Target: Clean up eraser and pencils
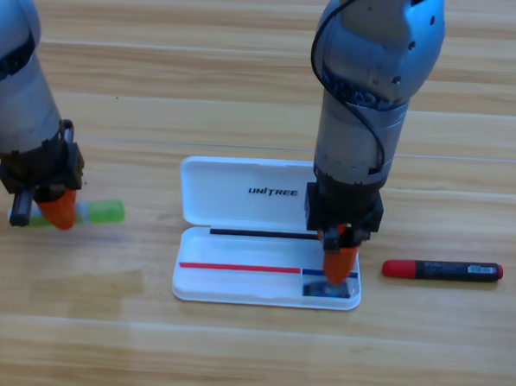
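Eraser (329,289) in case (236,283) corner, R gripper (338,268) above.

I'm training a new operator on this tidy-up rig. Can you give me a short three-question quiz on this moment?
1. True or false: the red-ended pencil lies inside the white case.
2. Which gripper is down at the eraser: A left, B right?
3. Fill in: the left gripper is at the ____ pencil.

Key: 1 false, it lies on the table right of the case. 2 B, the right gripper, in the case's lower right corner. 3 green.
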Action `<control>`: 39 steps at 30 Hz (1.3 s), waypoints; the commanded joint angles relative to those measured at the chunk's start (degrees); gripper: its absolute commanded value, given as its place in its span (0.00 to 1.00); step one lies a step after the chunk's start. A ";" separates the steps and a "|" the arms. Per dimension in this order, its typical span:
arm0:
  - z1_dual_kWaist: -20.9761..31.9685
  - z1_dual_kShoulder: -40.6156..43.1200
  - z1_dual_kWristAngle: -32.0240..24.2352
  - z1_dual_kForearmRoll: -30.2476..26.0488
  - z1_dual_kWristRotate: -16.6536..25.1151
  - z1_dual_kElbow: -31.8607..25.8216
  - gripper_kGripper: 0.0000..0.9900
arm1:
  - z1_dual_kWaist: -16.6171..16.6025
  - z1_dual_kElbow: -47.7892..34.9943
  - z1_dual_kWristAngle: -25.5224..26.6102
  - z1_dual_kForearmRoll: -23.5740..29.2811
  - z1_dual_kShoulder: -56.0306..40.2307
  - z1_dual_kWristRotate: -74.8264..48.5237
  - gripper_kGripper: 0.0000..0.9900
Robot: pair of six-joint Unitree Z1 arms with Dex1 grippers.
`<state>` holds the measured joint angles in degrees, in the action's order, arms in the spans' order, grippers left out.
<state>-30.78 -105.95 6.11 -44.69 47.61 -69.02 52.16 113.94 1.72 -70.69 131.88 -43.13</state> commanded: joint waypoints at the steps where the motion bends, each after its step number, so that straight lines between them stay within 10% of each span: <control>1: 0.63 1.71 0.66 -1.19 0.37 -0.85 0.00 | 1.63 -0.29 -0.75 -1.91 3.47 0.50 0.77; 23: -13.17 -0.93 -1.28 -19.56 -5.07 -25.64 0.00 | -6.46 -14.44 -3.21 -0.41 -8.30 -6.18 0.81; 39: -22.66 -10.68 -3.12 -18.50 -8.68 -27.66 0.00 | -14.63 -24.46 -4.18 11.81 -8.39 -11.36 0.81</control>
<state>-51.10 -112.95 3.62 -64.15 39.48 -96.96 40.86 92.18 -2.45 -60.45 123.49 -53.83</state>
